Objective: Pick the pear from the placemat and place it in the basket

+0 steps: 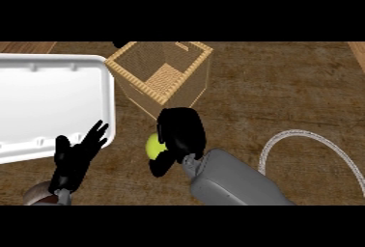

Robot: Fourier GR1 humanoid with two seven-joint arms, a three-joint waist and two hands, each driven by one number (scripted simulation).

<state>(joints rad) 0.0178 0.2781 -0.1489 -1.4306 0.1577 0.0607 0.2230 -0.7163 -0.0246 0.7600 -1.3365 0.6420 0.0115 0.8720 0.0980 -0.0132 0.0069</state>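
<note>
The pear (152,145) is yellow-green and rounded, and only part of it shows, on the left side of the right hand (181,131), whose black fingers and thumb curl round it. Whether it touches the table (285,96) cannot be told. The basket (161,72) is a square, open-topped box of light woven wicker with a thicker braided rim, seen from above so its inside floor shows. It stands upright just beyond the right hand, its near corner close to the fingers.
</note>
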